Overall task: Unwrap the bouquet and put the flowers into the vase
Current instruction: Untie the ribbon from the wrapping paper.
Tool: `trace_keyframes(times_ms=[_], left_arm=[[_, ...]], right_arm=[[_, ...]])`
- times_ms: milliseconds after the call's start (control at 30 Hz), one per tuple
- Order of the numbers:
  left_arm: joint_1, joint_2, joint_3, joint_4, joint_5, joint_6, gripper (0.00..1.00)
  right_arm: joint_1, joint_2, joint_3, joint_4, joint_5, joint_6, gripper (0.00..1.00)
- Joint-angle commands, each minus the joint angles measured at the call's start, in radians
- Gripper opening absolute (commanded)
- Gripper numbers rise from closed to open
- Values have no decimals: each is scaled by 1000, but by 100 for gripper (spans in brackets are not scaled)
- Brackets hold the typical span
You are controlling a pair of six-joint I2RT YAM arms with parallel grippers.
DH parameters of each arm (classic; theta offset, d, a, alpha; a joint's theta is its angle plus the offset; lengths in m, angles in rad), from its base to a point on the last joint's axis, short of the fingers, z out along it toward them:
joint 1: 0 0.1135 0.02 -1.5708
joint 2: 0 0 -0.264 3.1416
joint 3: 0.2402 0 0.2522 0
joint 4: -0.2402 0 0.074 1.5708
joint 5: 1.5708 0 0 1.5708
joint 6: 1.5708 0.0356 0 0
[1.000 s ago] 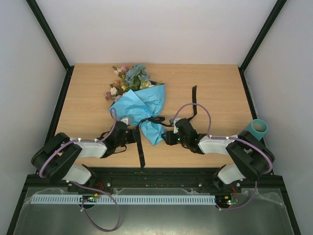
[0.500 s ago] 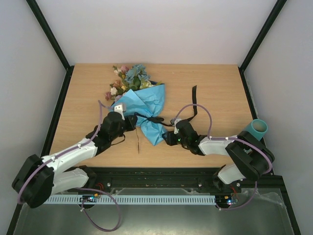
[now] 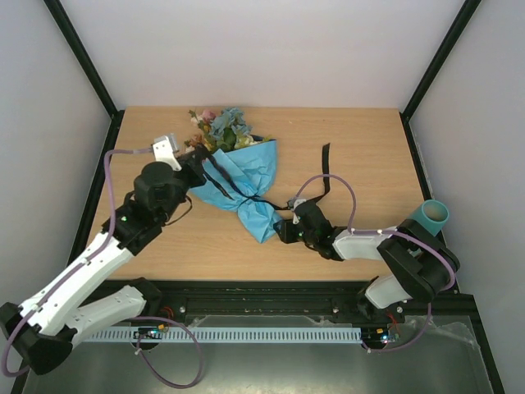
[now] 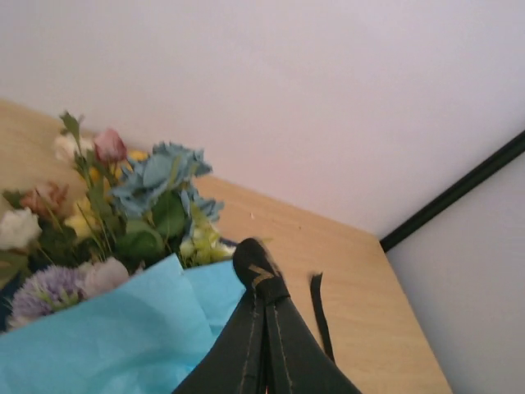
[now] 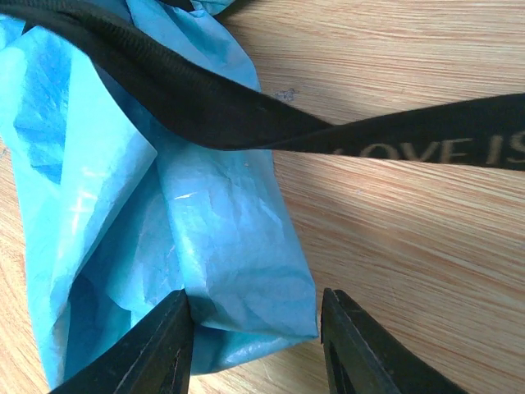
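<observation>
Top external view: the bouquet [image 3: 246, 176] lies on the table [image 3: 369, 139], left of centre, with its bloom end toward the far edge. The flowers [image 3: 220, 127] all sit in the blue paper [image 3: 254, 168], their heads sticking out of its wide mouth and the stems hidden inside. The vase [image 3: 432, 215] stands upright at the table's right edge, beside the right arm and well apart from the bouquet.

The left gripper [image 3: 195, 158] is raised beside the blooms and clenched on the ribbon [image 3: 232, 182]. The ribbon runs taut from there across the paper to the wrap's narrow waist. Another ribbon tail trails over the table to the right. In the left wrist view the ribbon is folded over the tips of the closed fingers, with blue, pink and white blooms behind it.

The right gripper [image 3: 283, 230] is low at the narrow stem end of the wrap. In the right wrist view its fingers [image 5: 156, 353] sit on either side of that end, with the paper between them. The printed ribbon crosses just above.
</observation>
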Motion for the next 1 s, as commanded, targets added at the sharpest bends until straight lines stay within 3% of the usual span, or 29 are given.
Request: trace_keyframes(times_ms=[0, 267, 633, 767, 867, 967], left_arm=[[9, -45, 74, -166, -138, 59, 2], [15, -163, 55, -311, -226, 0, 2], [16, -275, -256, -339, -42, -157, 3], [16, -274, -332, -301, 25, -183, 10], [17, -261, -368, -267, 50, -191, 29], [17, -248, -403, -172, 125, -149, 38]], right_arm=[[5, 11, -9, 7, 45, 4, 42], [5, -3, -10, 1, 59, 3, 42], [6, -208, 47, -214, 113, 6, 43], [6, -298, 89, -272, 114, -4, 43], [5, -324, 115, -248, 113, -37, 43], [6, -291, 167, -213, 107, -99, 42]])
